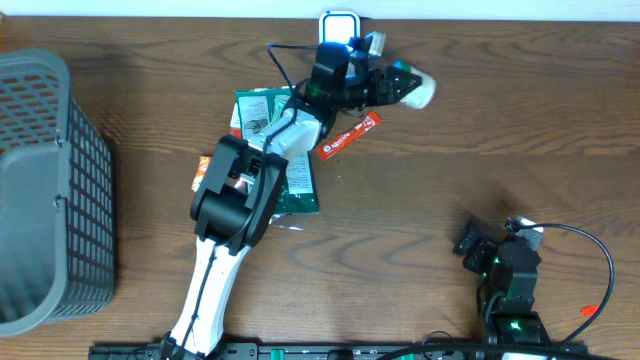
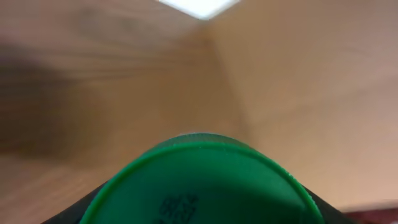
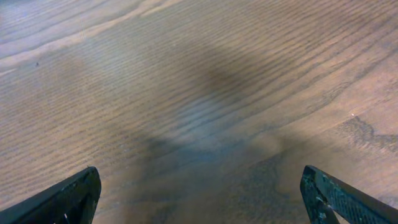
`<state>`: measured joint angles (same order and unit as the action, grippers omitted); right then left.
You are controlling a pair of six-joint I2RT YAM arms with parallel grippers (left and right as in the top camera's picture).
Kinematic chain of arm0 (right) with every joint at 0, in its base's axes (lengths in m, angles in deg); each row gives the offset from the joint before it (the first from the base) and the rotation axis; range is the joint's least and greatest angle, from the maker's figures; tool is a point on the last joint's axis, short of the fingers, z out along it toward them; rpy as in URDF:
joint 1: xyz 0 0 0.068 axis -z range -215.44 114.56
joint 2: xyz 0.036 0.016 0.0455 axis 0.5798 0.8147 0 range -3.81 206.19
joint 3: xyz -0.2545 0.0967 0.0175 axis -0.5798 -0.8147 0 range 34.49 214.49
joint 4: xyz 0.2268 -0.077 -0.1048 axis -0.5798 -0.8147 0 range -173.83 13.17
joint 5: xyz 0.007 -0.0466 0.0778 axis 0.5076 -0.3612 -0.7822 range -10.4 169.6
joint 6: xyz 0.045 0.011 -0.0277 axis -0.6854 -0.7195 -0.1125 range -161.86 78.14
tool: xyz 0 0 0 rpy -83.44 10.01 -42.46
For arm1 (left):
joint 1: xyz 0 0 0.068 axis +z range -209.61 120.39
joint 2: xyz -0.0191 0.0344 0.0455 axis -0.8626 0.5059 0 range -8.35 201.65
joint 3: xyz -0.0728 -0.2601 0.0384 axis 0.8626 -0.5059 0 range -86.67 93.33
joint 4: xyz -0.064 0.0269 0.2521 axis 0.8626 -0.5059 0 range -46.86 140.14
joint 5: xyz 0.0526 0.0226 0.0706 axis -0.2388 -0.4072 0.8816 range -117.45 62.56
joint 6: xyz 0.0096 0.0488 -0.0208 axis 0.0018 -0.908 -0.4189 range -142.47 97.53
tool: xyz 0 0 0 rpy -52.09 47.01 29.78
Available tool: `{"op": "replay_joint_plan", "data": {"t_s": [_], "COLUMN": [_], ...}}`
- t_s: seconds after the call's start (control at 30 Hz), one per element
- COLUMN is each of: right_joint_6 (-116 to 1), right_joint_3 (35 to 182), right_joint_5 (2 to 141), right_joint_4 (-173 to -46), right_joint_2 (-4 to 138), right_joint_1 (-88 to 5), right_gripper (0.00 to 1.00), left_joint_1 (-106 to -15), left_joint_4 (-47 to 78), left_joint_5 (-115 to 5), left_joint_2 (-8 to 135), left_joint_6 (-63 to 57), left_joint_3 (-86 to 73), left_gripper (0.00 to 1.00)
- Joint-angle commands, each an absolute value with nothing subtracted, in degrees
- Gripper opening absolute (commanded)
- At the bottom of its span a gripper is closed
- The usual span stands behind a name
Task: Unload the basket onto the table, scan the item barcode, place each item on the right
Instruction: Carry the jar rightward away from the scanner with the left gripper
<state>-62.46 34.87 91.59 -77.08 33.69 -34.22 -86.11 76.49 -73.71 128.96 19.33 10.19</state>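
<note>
Showing dark printed characters on the green cap (too blurred for reading); offering nothing legible elsewhere.

The bench is grained wood, matt. The basket is grey plastic lattice. The green lid is smooth plastic, faintly glossy.

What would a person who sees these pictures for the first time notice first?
The left hand, far across the table, grips a green-lidded container that fills the bottom middle of its wrist view. A grey basket stands at the left edge, and the right hand hangs open near the front right.
</note>
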Motion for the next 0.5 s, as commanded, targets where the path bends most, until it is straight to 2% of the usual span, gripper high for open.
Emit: {"op": "replay_joint_plan", "data": {"t_s": [0.0, 0.13, 0.47], "right_joint_6": [-63.0, -63.0, -63.0], "right_joint_3": [34.8, 34.8, 34.8], "right_joint_5": [92.0, 92.2, 92.3], "right_joint_4": [-77.4, -77.6, -77.9], "right_joint_2": [33.7, 33.7, 33.7], "right_joint_1": [-34.4, -34.4, -34.4], "right_gripper": [0.99, 0.99, 0.99], "left_joint_1": [-86.8, -88.7, -92.3], "left_joint_4": [70.5, 62.2, 51.2], "left_joint_5": [-63.2, -59.5, -54.4], "left_joint_2": [126.4, 126.4, 126.3], "left_joint_6": [4.2, -3.3, -15.3], "left_joint_3": [14.3, 16.6, 18.8], "left_gripper": [0.07, 0.07, 0.08]}}
